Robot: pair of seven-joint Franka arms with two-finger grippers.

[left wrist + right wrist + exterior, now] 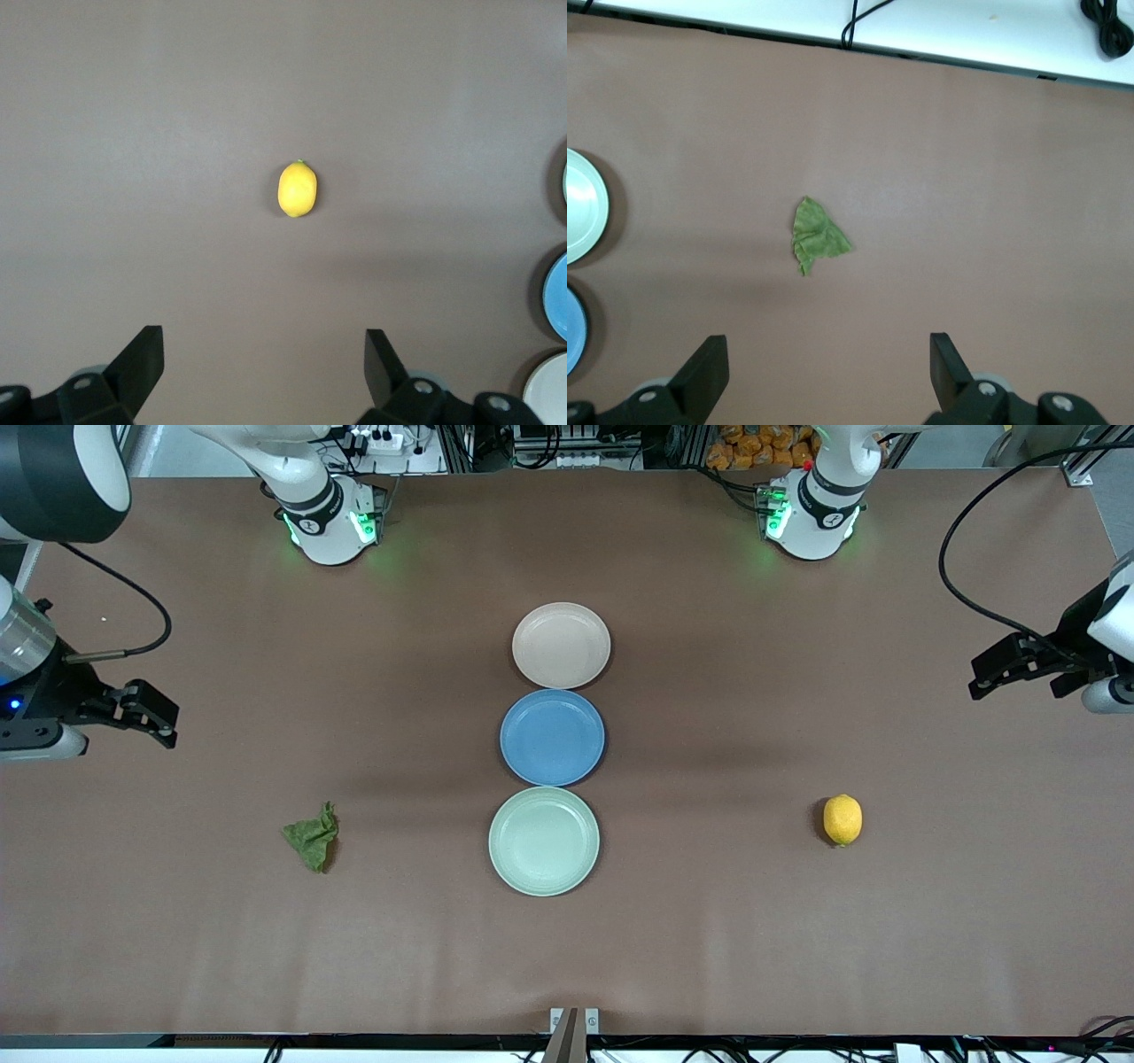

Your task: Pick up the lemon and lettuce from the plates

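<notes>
The worktop (797,957) holds three bare plates: beige plate (561,645), blue plate (552,737), mint plate (543,840). The lettuce (313,837) and lemon (842,819) lie on the worktop, so the job looks done. The right end effector (142,713) hangs open near the lettuce. The left end effector (1010,664) hangs open near the lemon.

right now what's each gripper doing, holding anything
Left gripper: open, holding nothing, up over bare table near the lemon.
Right gripper: open, holding nothing, up near the lettuce.

Both arms are moving, raised at table ends, left gripper (983,682) & right gripper (164,722) w/ jaws spread.
</notes>
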